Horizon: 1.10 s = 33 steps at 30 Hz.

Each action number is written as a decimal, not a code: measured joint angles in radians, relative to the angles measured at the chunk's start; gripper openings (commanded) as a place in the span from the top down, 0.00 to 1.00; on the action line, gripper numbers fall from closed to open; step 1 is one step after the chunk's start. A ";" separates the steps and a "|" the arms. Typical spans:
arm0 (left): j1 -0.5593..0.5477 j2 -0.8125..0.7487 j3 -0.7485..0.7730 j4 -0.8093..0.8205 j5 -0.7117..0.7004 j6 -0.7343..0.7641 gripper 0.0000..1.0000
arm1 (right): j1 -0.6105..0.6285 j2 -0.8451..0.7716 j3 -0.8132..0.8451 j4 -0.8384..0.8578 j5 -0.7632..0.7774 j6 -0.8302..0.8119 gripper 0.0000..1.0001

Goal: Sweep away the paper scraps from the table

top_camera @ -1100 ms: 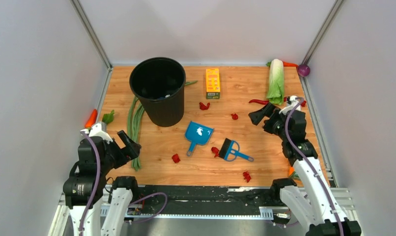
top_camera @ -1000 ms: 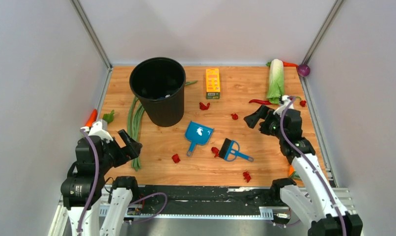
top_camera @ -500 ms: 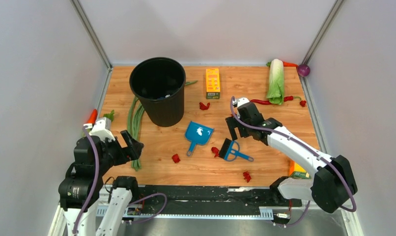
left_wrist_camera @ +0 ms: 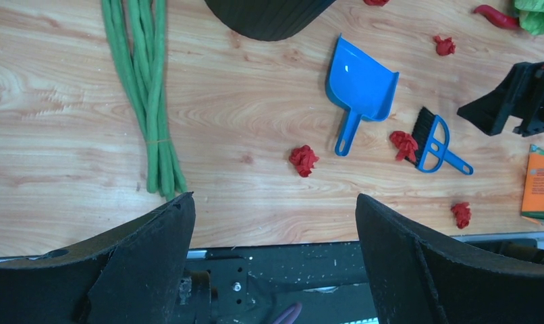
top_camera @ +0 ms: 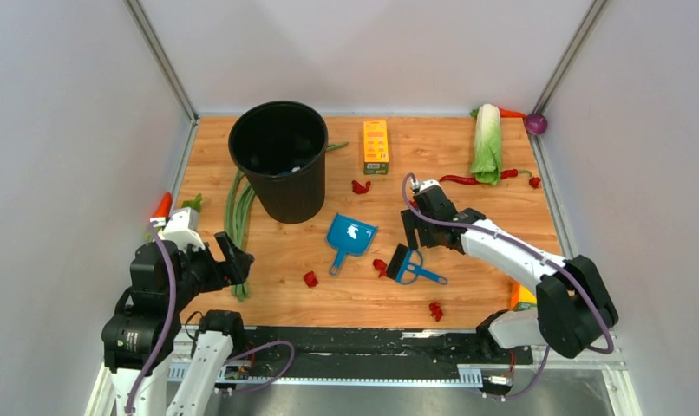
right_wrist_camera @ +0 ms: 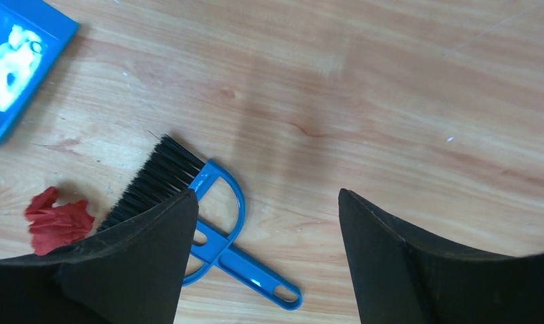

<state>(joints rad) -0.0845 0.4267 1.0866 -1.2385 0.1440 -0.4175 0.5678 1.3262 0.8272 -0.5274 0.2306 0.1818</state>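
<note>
Right tool (top_camera: 411,234) has dropped, jaws apart, over the brush (top_camera: 409,263).

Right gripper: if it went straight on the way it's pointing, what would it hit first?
Probably the blue brush, or the bare table right beside it. The open right gripper points down, partly over the brush's bristles; depth is hard to judge.

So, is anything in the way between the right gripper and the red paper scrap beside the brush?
Only the blue brush: its bristles lie close beside the scrap, on the side toward the right gripper, which hangs open over it. Nothing else visible stands between them.
</note>
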 measured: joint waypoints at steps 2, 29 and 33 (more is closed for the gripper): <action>-0.005 0.000 0.000 0.000 -0.004 0.003 0.05 | -0.002 0.031 -0.017 0.005 -0.005 0.044 0.24; -0.014 0.038 0.001 -0.009 -0.018 0.008 0.05 | -0.027 0.102 -0.113 0.096 -0.090 0.165 1.00; -0.014 0.058 0.002 -0.010 -0.016 0.008 0.05 | -0.027 0.127 -0.006 0.004 -0.090 0.152 1.00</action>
<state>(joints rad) -0.0986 0.4843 1.0885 -1.2480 0.1276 -0.4095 0.5404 1.4536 0.8207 -0.5236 0.1402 0.3336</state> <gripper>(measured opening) 0.946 0.010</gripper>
